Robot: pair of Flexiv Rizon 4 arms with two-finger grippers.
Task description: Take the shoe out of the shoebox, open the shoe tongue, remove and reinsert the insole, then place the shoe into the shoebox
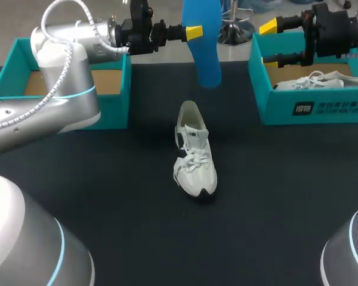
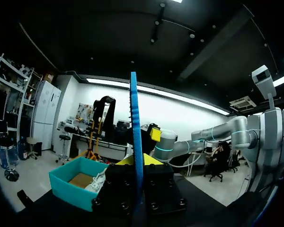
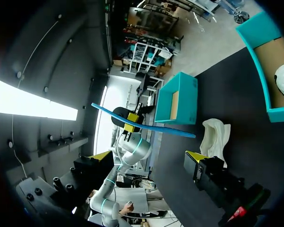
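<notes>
A white shoe [image 1: 194, 150] lies on the black table near the middle, toe toward the front; the right wrist view shows the shoe [image 3: 215, 136] just ahead of one finger. My left gripper [image 1: 194, 33] is raised over the far middle of the table, shut on a blue insole [image 1: 204, 44] that hangs down from it. The left wrist view has the insole [image 2: 135, 127] edge-on, rising from between its fingers [image 2: 124, 161]. My right gripper [image 1: 268, 43] stands open just right of the insole, nothing between its yellow tips. From the right wrist the insole [image 3: 143, 125] lies ahead of the open gripper [image 3: 149, 156].
A teal shoebox [image 1: 313, 107] at the far right holds a second white shoe [image 1: 315, 80]. Another teal shoebox [image 1: 110, 110] at the far left, behind my left arm, shows only its cardboard floor.
</notes>
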